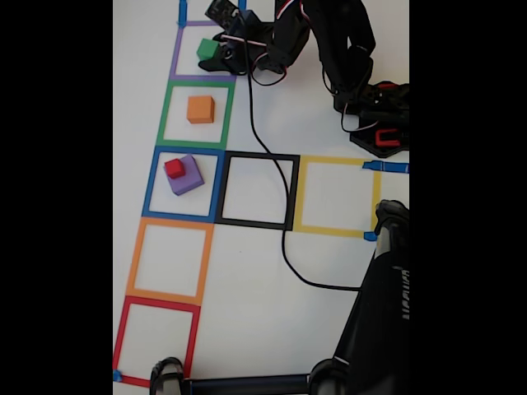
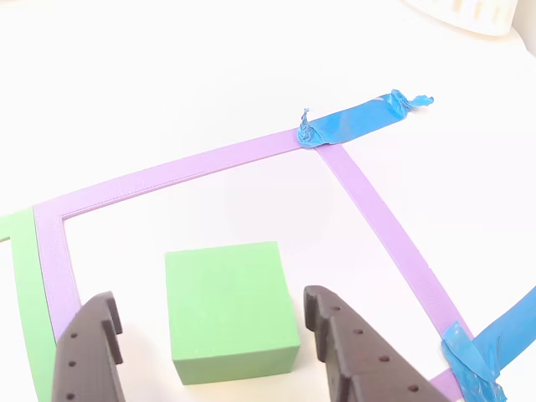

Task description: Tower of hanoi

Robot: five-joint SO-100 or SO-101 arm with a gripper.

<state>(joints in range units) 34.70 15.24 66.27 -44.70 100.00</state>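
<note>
- The claw (image 2: 216, 335) is spread wide, its two dark fingers (image 2: 88, 352) either side of the green cube (image 2: 228, 306) without touching it.
- The green cube sits on the white bench (image 2: 167, 75) inside the purple tape square (image 2: 368, 209), which is pinned at its corners with blue tape (image 2: 356, 121).
- In the fixed view the orange cube (image 1: 200, 109) rests inside the green tape square (image 1: 196, 84), just below the green cube (image 1: 207, 50).
- The red cube (image 1: 174, 169) sits on top of the purple cube (image 1: 188, 179), both inside the blue tape square (image 1: 183, 151).
- White lettering runs along a black stand (image 1: 387, 313) at lower right, too blurred to read.
- A black cable (image 1: 276, 164) trails from the arm across the black tape square (image 1: 257, 155).
</note>
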